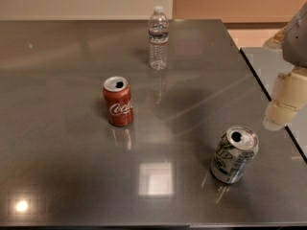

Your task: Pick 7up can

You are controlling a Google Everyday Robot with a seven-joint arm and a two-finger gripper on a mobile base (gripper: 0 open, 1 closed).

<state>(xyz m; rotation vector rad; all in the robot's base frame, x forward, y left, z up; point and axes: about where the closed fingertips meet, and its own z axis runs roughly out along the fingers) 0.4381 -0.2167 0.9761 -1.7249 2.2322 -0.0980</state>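
camera view is showing the 7up can [234, 155] standing at the bench's [72, 176] front right, well apart from the coke can [118, 101] and water bottle [158, 37], so the grab is looking uncluttered. the gripper [280, 110] is hanging up and right of it, not touching it; can't tell if it's open or closed.

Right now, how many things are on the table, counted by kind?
Cans: 2, the red Coca-Cola can and the 7up can
Water bottle: 1
Total: 3
The hand is at the right of the view, above the 7up can, not touching it.
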